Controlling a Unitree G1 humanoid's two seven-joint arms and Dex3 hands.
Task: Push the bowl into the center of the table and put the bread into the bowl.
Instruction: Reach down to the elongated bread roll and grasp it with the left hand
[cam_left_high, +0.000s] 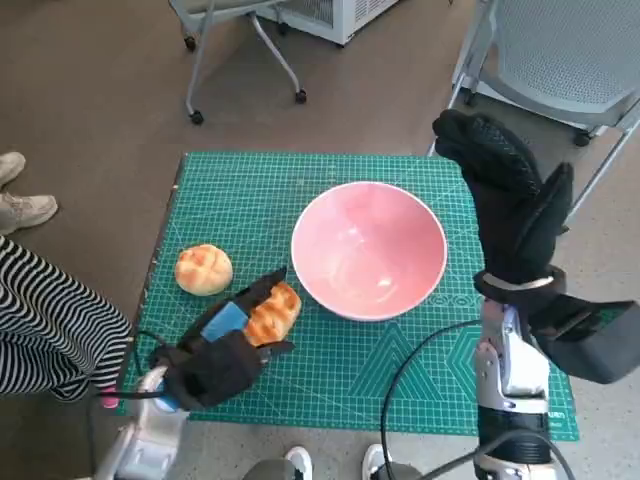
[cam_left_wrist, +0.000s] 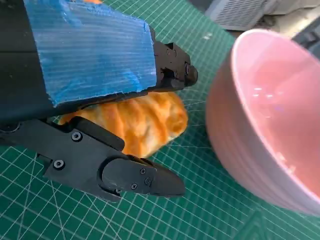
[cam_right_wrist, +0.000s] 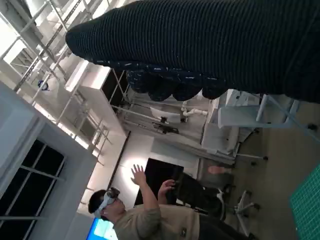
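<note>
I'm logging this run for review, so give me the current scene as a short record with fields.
bowl: empty pink bowl, near the middle of the green cutting mat
held bread: golden elongated bread roll, gripped by left hand, beside the bowl
other bread: round bun on the mat, untouched
right hand: raised, holding nothing

A green cutting mat (cam_left_high: 330, 190) is covering the bench, with brown floor (cam_left_high: 90, 80) stretching around it. A wheeled chair base (cam_left_high: 245, 60) is standing at 11 o'clock, a grey mesh chair (cam_left_high: 560, 60) at 2 o'clock. Striped fabric (cam_left_high: 45, 320) is showing at 9 o'clock. In the right wrist view, a person (cam_right_wrist: 145, 215) is sitting beneath bright ceiling scaffolding (cam_right_wrist: 45, 45).
</note>
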